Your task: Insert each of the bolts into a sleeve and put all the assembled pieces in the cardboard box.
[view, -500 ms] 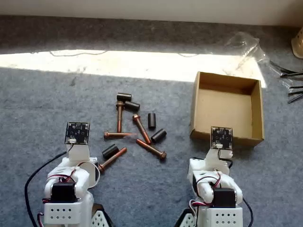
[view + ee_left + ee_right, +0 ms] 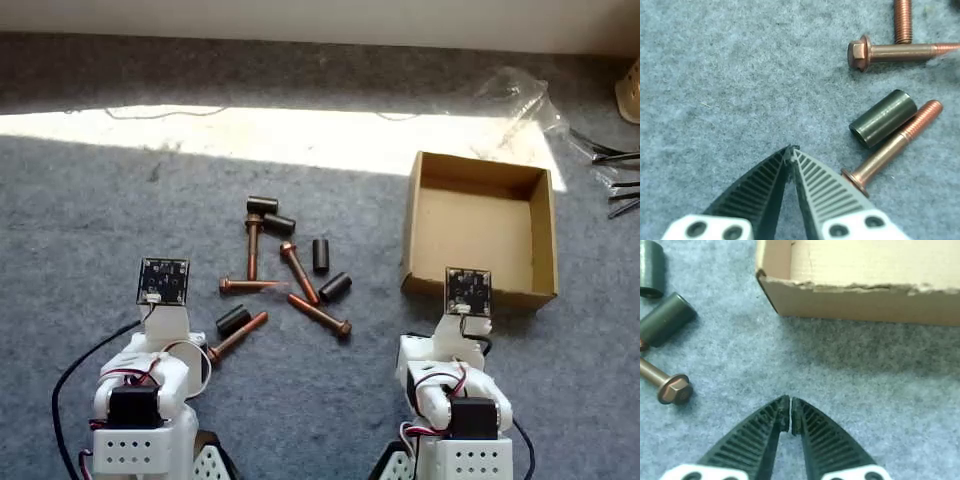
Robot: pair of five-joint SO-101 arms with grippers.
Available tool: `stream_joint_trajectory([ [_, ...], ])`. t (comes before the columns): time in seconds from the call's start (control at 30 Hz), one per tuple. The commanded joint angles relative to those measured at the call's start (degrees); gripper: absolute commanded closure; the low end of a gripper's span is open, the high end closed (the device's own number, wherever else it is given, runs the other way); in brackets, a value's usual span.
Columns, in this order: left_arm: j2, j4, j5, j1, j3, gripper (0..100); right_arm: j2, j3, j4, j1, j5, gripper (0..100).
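Left side. The left gripper has its jaws closed tip to tip, holding nothing, over bare mat. The nearest bolt lies just beside it: the flanged head is close by one finger and the shank is angled away. A sleeve lies along that shank, touching it, with its open end turned toward the gripper. A second bolt lies farther out, apart from both.

Centre. From above I count five bolts and five sleeves scattered in one loose cluster between the two arms and ahead of them. Several bolts cross or touch at their ends. I note open mat to the left of the cluster and beyond it.

Right side. The right gripper is likewise closed and empty. The box stands straight ahead of it, its ragged-edged near wall running across the approach, with a strip of bare mat between the tips and the wall. Toward the cluster lie two further sleeves and a bolt head, near but apart from the fingers. From above the box is open-topped and right of the cluster. A plastic bag and cables lie beyond it, toward the right edge.
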Motion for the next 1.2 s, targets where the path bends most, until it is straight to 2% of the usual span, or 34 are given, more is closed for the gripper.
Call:
stream_joint_trajectory([
  [0.0, -0.3, 0.2, 0.4, -0.6, 1.3, 99, -0.5, 6.3, 0.3, 0.7, 0.6, 99.3],
  [0.83, -0.3, 0.2, 0.4, -0.6, 1.3, 99, -0.5, 6.3, -0.1, 0.5, 0.7, 99.2],
  [1.0, -0.4, 0.1, 0.5, -0.6, 1.3, 99, -0.5, 6.3, -6.8, 0.5, 0.8, 99.2],
  [1.17, -0.5, -1.1, 0.3, -0.9, 1.1, 99, -0.5, 6.4, -8.6, 0.5, 0.9, 99.2],
])
